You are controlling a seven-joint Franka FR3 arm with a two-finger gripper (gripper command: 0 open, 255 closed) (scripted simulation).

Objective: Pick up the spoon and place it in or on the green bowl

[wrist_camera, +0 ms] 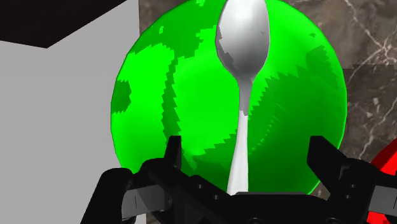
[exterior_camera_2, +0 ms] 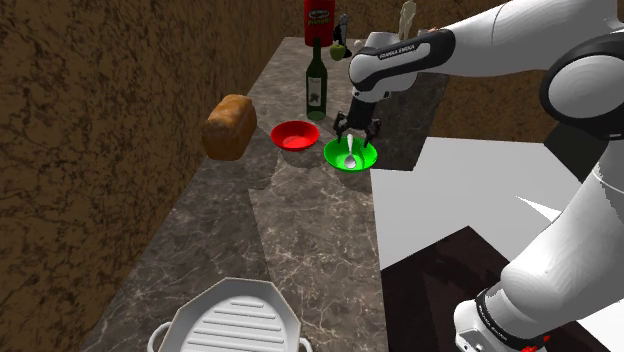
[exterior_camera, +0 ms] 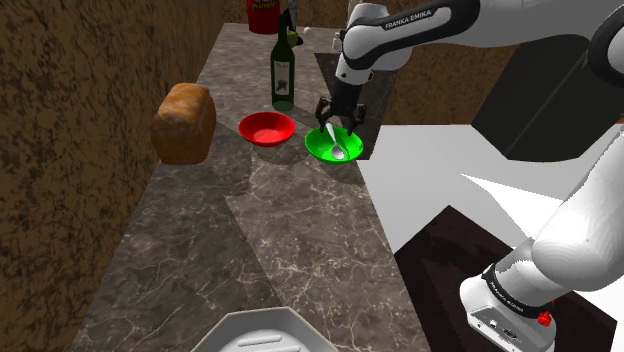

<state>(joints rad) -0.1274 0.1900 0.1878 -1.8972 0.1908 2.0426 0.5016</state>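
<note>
Shoulder view: we log the end effector [exterior_camera: 337, 122] just above the green bowl [exterior_camera: 320, 150], which sits at the bench [exterior_camera: 280, 230] edge on this view's right, beside a red bowl [exterior_camera: 266, 128].

Second exterior view: the spoon [exterior_camera_2: 349, 158] lies inside the green bowl.

Wrist view: we see the fingers [wrist_camera: 172, 153] spread wide, gripping nothing, with the spoon handle between them untouched.

Dark marbled worktop [exterior_camera: 280, 230] bearing bread loaf [exterior_camera: 184, 123] by the wall edge, red bowl [exterior_camera: 266, 129], green bowl [exterior_camera: 318, 148] at the open edge, bottle [exterior_camera: 283, 75], white dish [exterior_camera: 262, 338].
</note>
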